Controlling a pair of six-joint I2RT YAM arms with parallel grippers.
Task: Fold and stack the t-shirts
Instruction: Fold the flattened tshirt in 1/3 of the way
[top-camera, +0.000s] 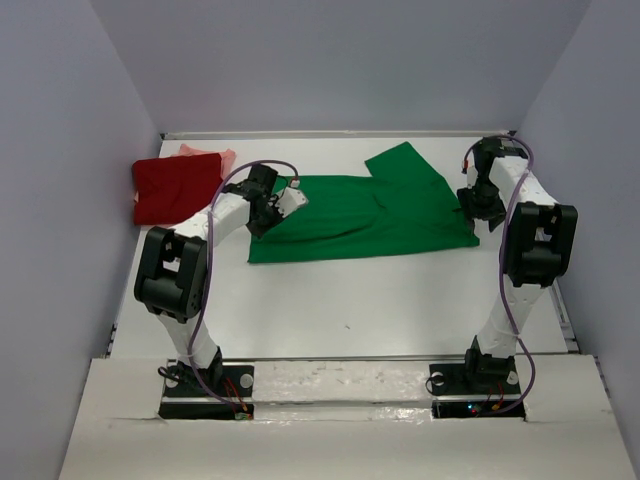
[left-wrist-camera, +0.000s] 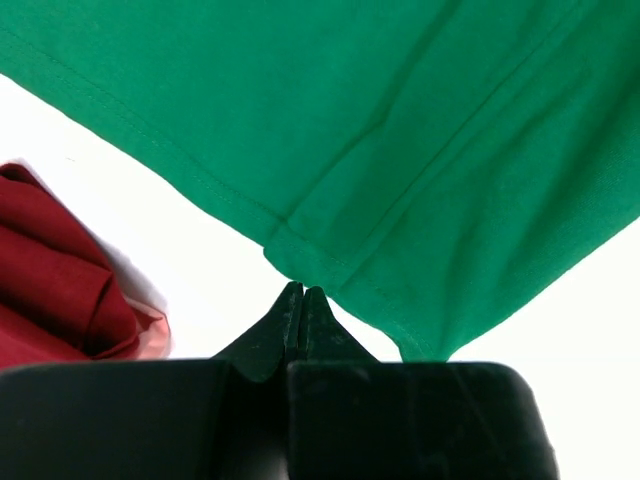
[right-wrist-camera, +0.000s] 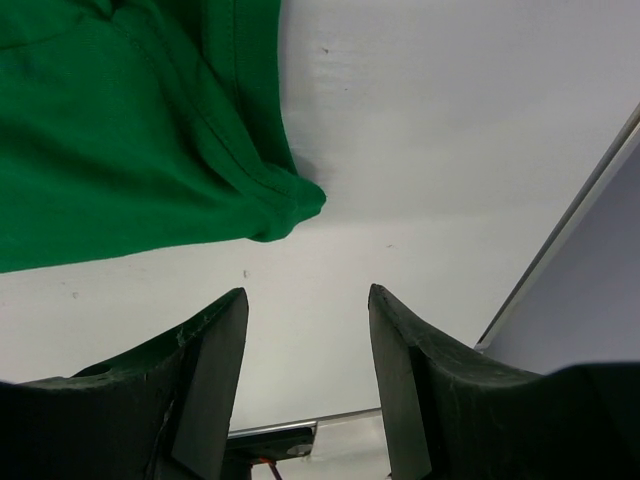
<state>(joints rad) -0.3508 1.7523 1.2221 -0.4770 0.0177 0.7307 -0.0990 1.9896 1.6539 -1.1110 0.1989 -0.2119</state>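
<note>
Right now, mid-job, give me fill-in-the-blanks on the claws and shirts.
The left claw is ___ at the green t-shirt's edge. The right claw hangs ___ over bare table. The dark red t-shirt lies on the pink t-shirt at the table's far ___ side.
Missing words: shut; open; left.

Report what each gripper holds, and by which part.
Right gripper: open, holding nothing. Left gripper: shut at the green t-shirt's hem fold; whether cloth is pinched cannot be told.
</note>
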